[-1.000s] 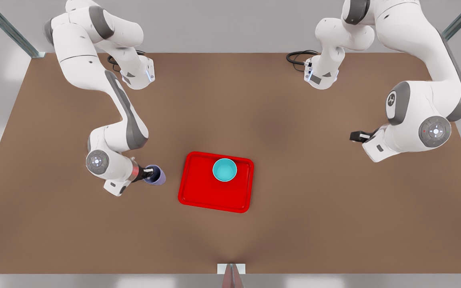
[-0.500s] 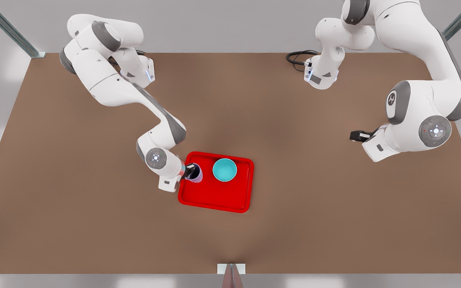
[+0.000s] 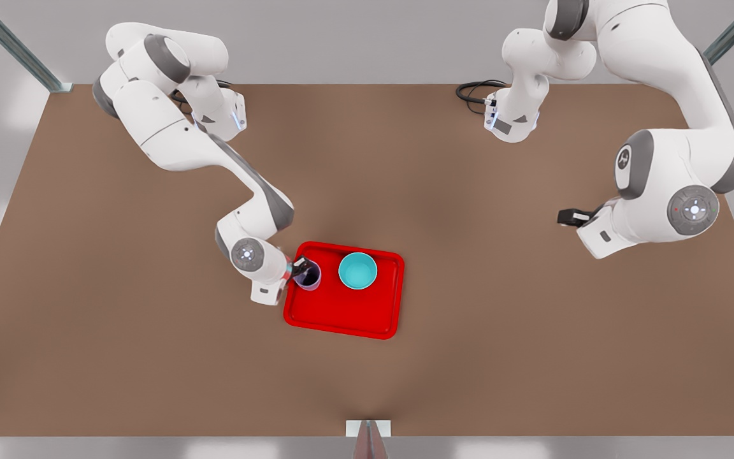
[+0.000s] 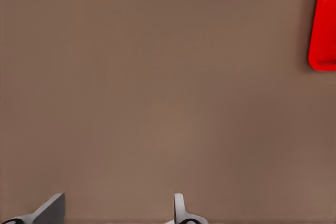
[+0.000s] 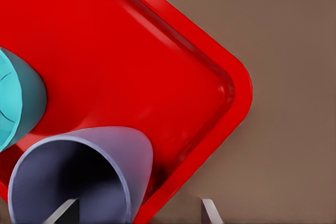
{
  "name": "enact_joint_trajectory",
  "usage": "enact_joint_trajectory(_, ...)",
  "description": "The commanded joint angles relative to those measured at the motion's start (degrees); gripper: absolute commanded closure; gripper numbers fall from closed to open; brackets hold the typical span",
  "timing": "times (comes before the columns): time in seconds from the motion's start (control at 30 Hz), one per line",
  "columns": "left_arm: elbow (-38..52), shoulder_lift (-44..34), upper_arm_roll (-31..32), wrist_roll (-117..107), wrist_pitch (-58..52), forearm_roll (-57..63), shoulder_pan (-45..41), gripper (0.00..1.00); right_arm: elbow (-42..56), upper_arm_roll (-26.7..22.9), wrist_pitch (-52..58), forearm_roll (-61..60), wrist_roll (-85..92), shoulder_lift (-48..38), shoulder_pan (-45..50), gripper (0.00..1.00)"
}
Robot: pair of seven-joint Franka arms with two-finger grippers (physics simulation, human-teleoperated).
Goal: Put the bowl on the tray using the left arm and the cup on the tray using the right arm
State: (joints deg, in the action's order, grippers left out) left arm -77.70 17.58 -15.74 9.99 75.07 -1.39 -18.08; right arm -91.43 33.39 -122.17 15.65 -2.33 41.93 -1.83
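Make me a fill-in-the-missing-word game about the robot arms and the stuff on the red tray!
1. The teal bowl sits on the red ____.
2. One finger of the open right pincer reaches inside the lavender ____.
3. The left pincer waits, open, above the bare brown ____.

Missing words: tray; cup; table.
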Motion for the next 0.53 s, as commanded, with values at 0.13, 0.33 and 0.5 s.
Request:
enact_joint_trajectory(0.13,0.0,-0.09,0.09,-0.06,-0.36,0.25,-0.03,0.0,2.57,1.68,8.7,-5.89,-8.03,-0.53,-0.28,0.0)
enact_joint_trajectory(0.33,0.88,0.0,0.44,-0.06,-1.77,-0.19,-0.11,0.0,0.73,-19.4,14.16,-8.7,-9.79,-21.18,0.78,0.0)
enact_joint_trajectory(0.5,0.88,0.17,0.44,0.03,-1.41,-0.19,-0.11,0.0,9.51,-30.49,37.27,-15.56,-3.2,-29.98,-1.07,0.0)
